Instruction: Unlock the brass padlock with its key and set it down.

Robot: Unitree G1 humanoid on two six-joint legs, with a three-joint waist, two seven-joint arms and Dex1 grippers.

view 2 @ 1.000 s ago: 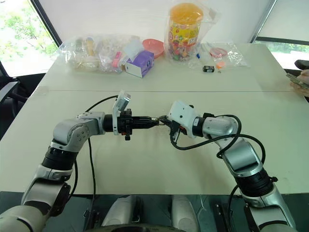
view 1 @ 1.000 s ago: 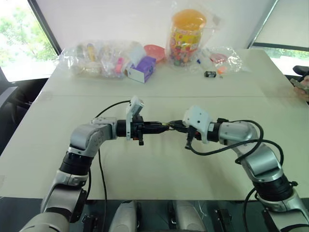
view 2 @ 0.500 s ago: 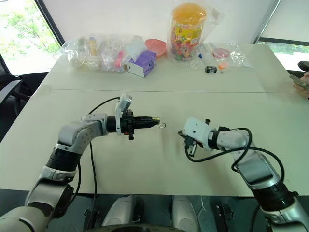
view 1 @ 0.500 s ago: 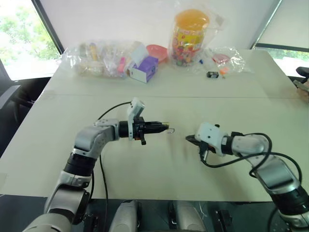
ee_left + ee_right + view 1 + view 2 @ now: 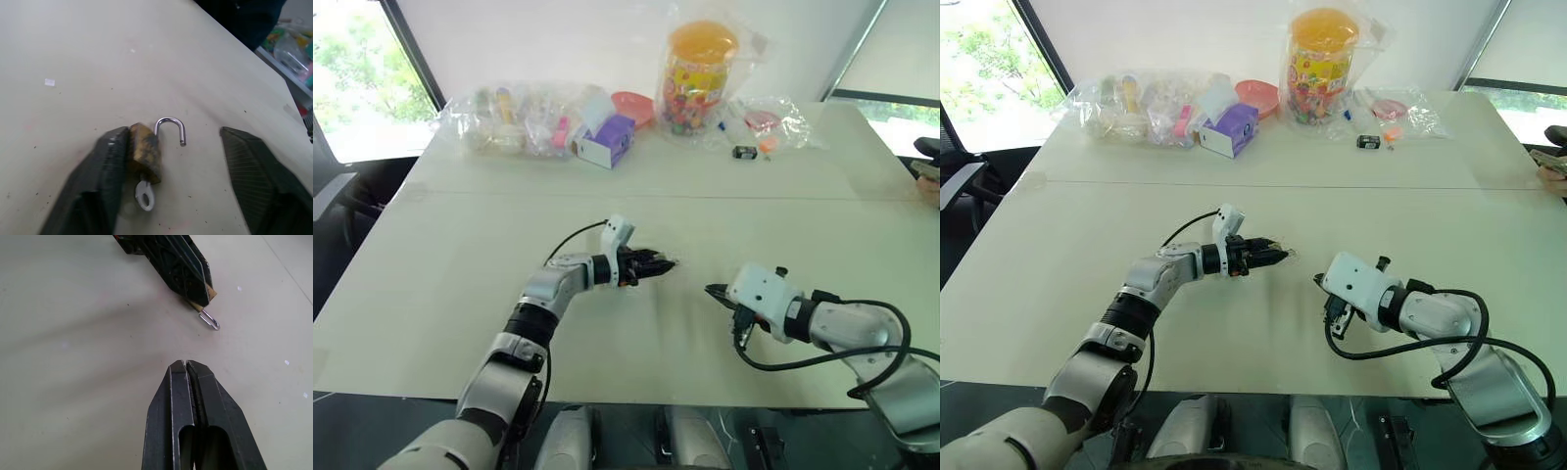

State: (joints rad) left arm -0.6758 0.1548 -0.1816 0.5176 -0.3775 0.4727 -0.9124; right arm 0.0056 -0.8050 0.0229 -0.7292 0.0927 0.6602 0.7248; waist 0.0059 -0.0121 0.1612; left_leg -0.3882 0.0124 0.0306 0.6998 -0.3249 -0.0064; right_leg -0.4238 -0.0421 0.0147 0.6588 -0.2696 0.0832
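The brass padlock (image 5: 145, 152) lies on the cream table (image 5: 460, 255), its silver shackle (image 5: 171, 128) swung open and the key (image 5: 144, 198) stuck in its base. My left gripper (image 5: 173, 133) is open wide and low over the table. The padlock rests against one finger (image 5: 105, 161), while the other finger (image 5: 254, 161) stands well clear of it. In the head views my left gripper (image 5: 651, 264) is near the table's middle. To its right, my right gripper (image 5: 713, 290) is shut and empty, its tips (image 5: 186, 366) pointing at the padlock (image 5: 209, 297) from a short gap away.
Along the table's far edge are clear bags of small items (image 5: 514, 117), a purple box (image 5: 604, 140), a red bowl (image 5: 628, 103), a jar of colourful sweets (image 5: 697, 73) and a small black object (image 5: 740, 152). A person's hand (image 5: 928, 181) shows at the right edge.
The two grippers, joined at the padlock a second ago, have parted. My right gripper drew back to the right. My left gripper sank to the table and opened, leaving the padlock lying there.
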